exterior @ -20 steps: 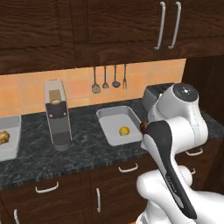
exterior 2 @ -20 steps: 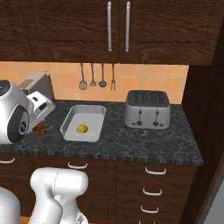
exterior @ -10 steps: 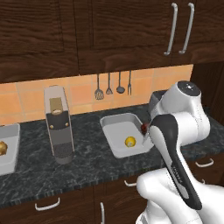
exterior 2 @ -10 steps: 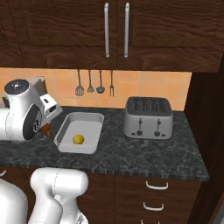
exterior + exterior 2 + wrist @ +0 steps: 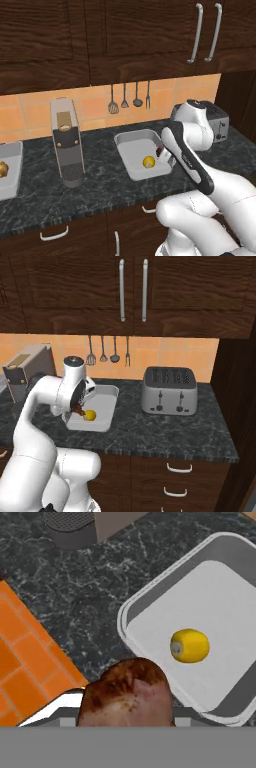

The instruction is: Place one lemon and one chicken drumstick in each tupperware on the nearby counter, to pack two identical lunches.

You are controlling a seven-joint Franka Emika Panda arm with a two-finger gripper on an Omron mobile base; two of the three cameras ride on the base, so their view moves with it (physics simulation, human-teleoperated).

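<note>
- Gripper: jaws were clamped on chicken drumstick.
- Tupperware: lemon inside; drumstick is best released beside it, well within the rim.

Hidden and cut-off parts, counter scene

The gripper's fingertips were covered by the chicken drumstick, whose lower end was cut by the bottom of the hand view. In the left base view the arm's forearm hid the near right corner of the tupperware and the left part of the toaster. A second tupperware was cropped by the left edge, the brown item in it too small to identify. The coffee machine was partly hidden by the arm at left in the right base view.
</note>
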